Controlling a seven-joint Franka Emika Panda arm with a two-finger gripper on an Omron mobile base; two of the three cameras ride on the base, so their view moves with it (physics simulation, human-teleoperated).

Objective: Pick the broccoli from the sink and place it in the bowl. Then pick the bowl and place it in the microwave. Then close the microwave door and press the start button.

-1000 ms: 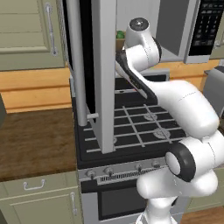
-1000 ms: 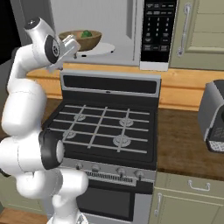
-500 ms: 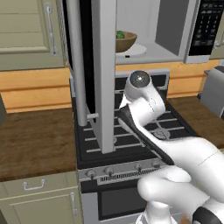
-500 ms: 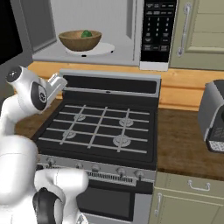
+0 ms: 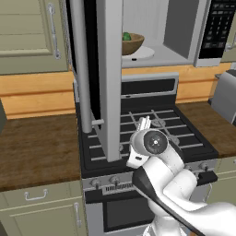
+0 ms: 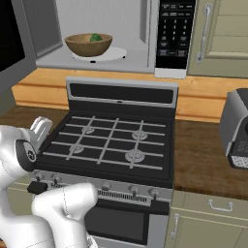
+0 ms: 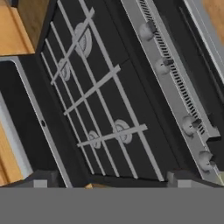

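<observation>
The broccoli [image 6: 96, 37] sits as a small green lump inside the brown wooden bowl [image 6: 88, 44], and the bowl rests on the white turntable plate [image 6: 112, 54] in the open cavity of the microwave [image 6: 131, 29], up above the stove. In the left base view the same bowl [image 5: 131, 43] peeks out just past the edge of the microwave door [image 5: 109, 78], which stands swung wide open, edge-on to the camera, its long silver handle [image 5: 82, 78] hanging down over the left side of the gas stove [image 5: 152, 133]. The black keypad panel [image 6: 174, 34] runs down the microwave's right side. Down low, the pincer [image 5: 144, 123] hangs over the front left of the stovetop, well below the microwave and well apart from the bowl, its two fingers spread wide and holding nothing; in the right base view it shows as a pale tip [image 6: 40, 129] at the stove's left edge. From the hand view, the two dark fingertips [image 7: 43, 178] frame the grey burner grates [image 7: 94, 87] and the row of silver knobs [image 7: 162, 66] along the stove's front. A dark wooden countertop [image 5: 37, 150] lies left of the stove, and a grey toaster [image 6: 236, 127] stands on the countertop to the right.
</observation>
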